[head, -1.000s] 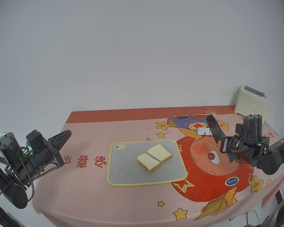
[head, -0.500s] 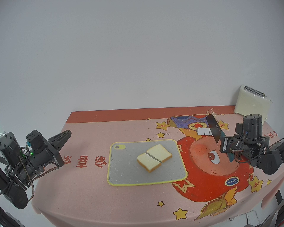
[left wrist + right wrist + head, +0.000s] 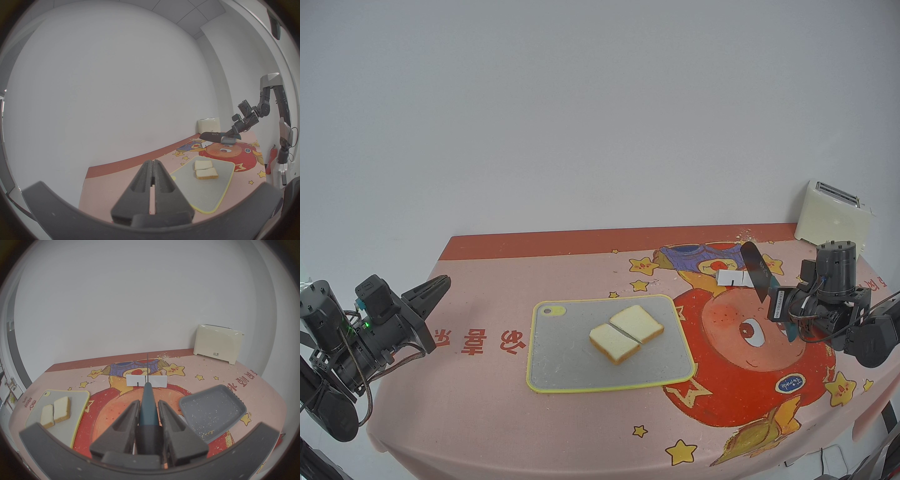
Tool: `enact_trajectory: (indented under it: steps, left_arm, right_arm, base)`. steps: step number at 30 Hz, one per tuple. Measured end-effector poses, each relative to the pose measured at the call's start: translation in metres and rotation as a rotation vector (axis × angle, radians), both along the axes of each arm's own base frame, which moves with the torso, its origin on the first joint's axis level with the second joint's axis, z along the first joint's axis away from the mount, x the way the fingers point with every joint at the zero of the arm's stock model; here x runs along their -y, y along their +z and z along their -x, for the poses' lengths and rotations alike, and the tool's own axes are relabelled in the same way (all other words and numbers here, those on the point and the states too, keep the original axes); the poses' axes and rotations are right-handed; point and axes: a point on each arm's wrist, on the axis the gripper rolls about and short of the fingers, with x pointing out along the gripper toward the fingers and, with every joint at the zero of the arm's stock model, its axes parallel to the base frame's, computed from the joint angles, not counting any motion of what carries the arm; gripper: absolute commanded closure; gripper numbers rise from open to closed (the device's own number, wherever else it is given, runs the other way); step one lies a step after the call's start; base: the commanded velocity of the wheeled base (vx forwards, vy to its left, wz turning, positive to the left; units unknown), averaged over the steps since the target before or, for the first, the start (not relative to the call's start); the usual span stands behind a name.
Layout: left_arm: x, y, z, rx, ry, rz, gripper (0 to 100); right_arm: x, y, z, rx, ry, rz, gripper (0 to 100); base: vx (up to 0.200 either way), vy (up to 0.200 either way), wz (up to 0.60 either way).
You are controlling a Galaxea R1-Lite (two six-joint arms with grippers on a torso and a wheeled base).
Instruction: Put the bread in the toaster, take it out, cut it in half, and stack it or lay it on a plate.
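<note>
– Head view, left to right: how is the left gripper (image 3: pixel 445 282) found?
– It is held near the left edge of the table (image 3: pixel 487 400), pointed toward the cutting board (image 3: pixel 562 369). Its jaws are pressed together on nothing.

– Where is the bread placed?
– Two halves (image 3: pixel 626 333) are laid side by side on the board, between the two arms. They are parted by a narrow slanting cut, and their long sides are set along it.

– And the right side?
– The right gripper (image 3: pixel 778 304) is clamped on the handle of the knife (image 3: pixel 755 270). The blade is raised over the table near a white card stand (image 3: pixel 731 278). In the right wrist view a grey tray (image 3: pixel 212 408) is seen close by, with the toaster (image 3: pixel 833 219) farther back.

– Which arm is favoured?
– The tray is judged to lie on the right, well apart from the halves. The right arm is nearer, but the knife must be let go first.
</note>
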Motion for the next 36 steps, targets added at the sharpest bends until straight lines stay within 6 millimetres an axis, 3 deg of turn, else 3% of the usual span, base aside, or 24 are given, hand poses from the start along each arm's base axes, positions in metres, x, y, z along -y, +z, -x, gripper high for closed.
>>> enact_trajectory:
  steps: [36]
  left_arm:
    - [0.0000, -0.0011, 0.0004, -0.006, 0.000, -0.001, 100]
  right_arm:
    - [-0.0052, 0.0003, 0.0002, 0.001, 0.022, 0.006, 100]
  base:
    - [0.000, 0.000, 0.00]
